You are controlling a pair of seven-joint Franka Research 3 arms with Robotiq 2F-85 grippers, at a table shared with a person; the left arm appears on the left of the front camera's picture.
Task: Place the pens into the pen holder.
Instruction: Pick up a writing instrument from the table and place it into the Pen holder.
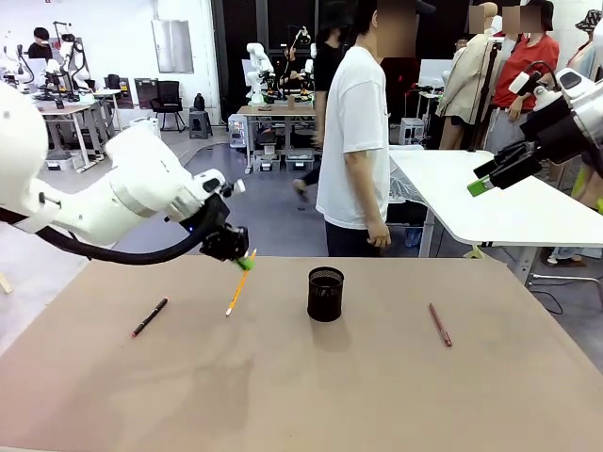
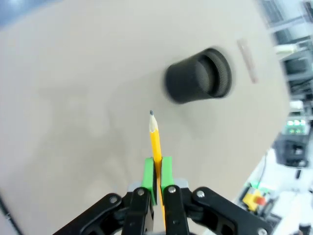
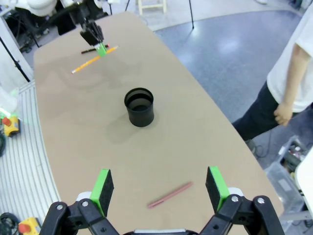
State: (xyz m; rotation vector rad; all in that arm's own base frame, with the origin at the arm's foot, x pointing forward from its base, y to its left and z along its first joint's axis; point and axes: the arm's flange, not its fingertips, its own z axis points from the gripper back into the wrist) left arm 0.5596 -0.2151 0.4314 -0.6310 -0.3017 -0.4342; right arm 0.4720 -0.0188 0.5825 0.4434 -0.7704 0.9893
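My left gripper [image 1: 244, 261] is shut on the upper end of the yellow-orange pencil [image 1: 236, 293], which slants down toward the table left of the pen holder [image 1: 325, 294]. In the left wrist view the pencil [image 2: 155, 138] sticks out between the green pads [image 2: 166, 172], its tip pointing up the picture, left of the black mesh holder [image 2: 198, 76]. A black pen with a red tip [image 1: 149, 317] lies at the left. The dark red pen [image 1: 440, 325] lies right of the holder. My right gripper [image 1: 480, 185] hangs open high at the right, above the dark red pen [image 3: 169, 195].
A person in a white T-shirt [image 1: 353, 141] stands at the far edge of the brown table [image 1: 377, 395], hands down. A white table [image 1: 499, 202] stands beyond at the right. The tabletop in front of the holder is bare.
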